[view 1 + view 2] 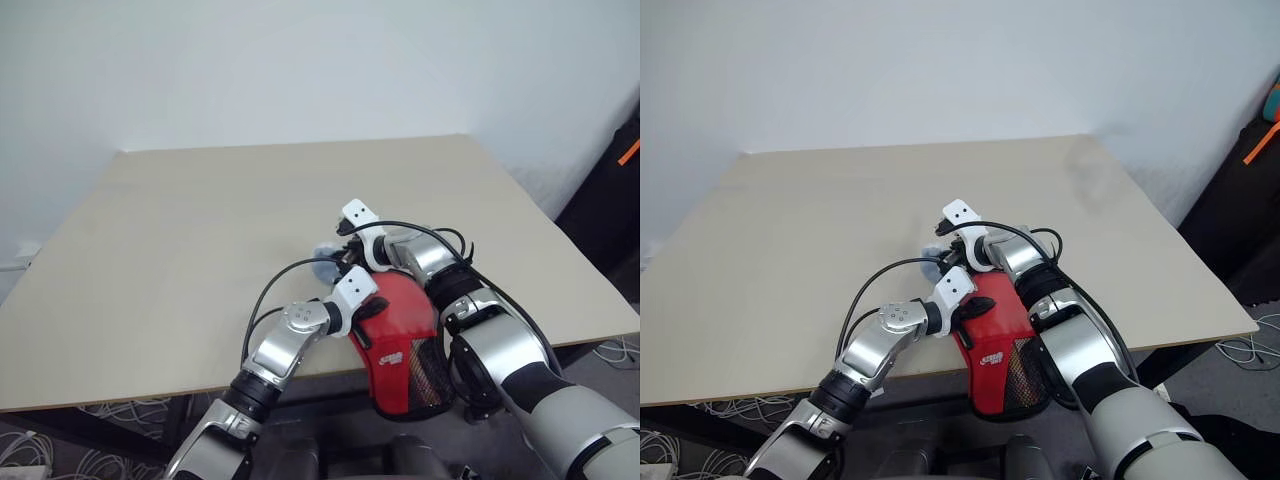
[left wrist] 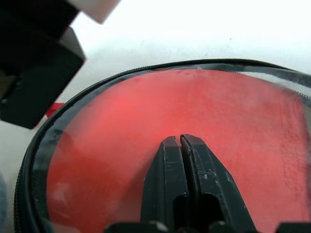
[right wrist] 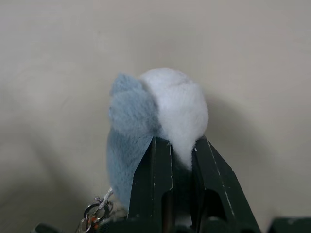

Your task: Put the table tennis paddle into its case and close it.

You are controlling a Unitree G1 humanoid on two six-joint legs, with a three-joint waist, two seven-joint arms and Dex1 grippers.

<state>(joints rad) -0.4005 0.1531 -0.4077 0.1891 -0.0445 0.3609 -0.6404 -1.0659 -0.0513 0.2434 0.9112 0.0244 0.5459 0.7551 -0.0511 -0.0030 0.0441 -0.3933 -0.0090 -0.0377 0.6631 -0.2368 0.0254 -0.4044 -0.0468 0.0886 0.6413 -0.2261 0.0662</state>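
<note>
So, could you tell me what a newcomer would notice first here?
The red paddle, already inside its clear-sided case, lying at the table's near edge and overhanging it. The left claw, shut, rests on the case; the right claw grips a grey-and-white plush charm just beyond.

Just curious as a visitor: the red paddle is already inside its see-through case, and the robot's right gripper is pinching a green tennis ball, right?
Not a tennis ball. In the right wrist view, the right gripper pinches a grey-and-white plush charm. The paddle is inside its case.

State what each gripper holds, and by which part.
Right gripper: shut on the fluffy grey-and-white plush charm, pinching its lower end. Left gripper: shut, over the clear-sided case, holding nothing.
</note>
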